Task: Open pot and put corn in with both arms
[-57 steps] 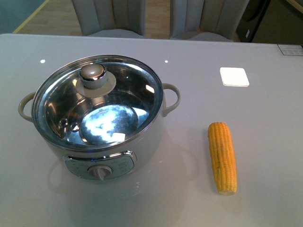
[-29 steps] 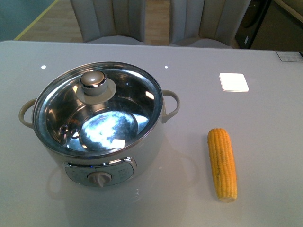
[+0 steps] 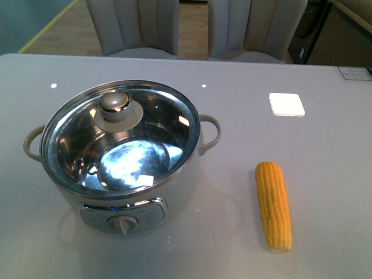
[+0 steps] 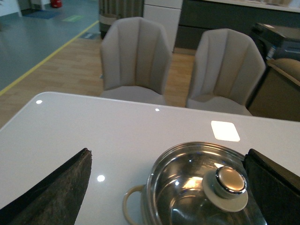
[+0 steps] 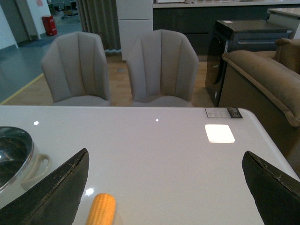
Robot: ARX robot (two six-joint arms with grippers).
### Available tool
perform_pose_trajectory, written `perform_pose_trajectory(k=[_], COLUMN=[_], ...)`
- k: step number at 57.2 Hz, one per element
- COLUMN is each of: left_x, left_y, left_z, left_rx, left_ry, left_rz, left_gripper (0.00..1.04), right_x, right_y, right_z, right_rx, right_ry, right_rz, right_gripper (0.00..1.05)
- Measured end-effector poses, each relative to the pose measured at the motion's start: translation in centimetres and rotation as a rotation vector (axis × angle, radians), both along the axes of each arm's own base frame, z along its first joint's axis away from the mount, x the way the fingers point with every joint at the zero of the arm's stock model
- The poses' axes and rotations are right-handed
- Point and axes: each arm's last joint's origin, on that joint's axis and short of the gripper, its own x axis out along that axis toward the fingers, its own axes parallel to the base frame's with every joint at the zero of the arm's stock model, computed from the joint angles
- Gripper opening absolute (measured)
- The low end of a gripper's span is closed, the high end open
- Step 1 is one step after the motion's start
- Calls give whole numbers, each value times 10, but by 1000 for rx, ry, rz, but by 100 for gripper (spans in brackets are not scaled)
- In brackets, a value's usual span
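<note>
A glossy grey table [image 3: 325,168], two beige chairs [image 3: 133,26] behind it, carries the pot [image 3: 177,183] with its glass lid [image 3: 148,125] on, the corn [image 3: 274,204] lying apart on its right, while the left gripper [image 4: 167,152] and right gripper [image 5: 165,153] gape wide, empty.

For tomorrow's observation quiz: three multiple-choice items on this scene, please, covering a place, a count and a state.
1. Where lies the corn? A in the pot; B on the table, right of the pot; C on the floor.
2. How many chairs behind the table? A one; B two; C four.
3. The glass lid is: A on the pot; B flat on the table; C on a chair.
Answers: B, corn rests on the table; B, two chairs show; A, it covers the pot.
</note>
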Motion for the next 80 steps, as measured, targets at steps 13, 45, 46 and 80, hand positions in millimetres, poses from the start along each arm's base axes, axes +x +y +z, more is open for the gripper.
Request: perform_pose_trajectory(k=[13, 45, 46, 80], left_x=[55, 130, 131, 154], left_y=[-7, -46, -49, -82], left_z=[-27, -80, -81, -102], left_rx=[60, 219, 220, 188], left_ry=[84, 154, 152, 207], left_rz=[-119, -289, -293, -318], left_gripper=[98, 98, 98, 98], right_x=[0, 0, 0, 0], right_y=[0, 0, 0, 0], right_z=[0, 0, 0, 0], right_rx=[0, 0, 0, 0], right_ry=[0, 0, 0, 0], right_rz=[0, 0, 0, 0], right_gripper=[96, 96, 96, 96])
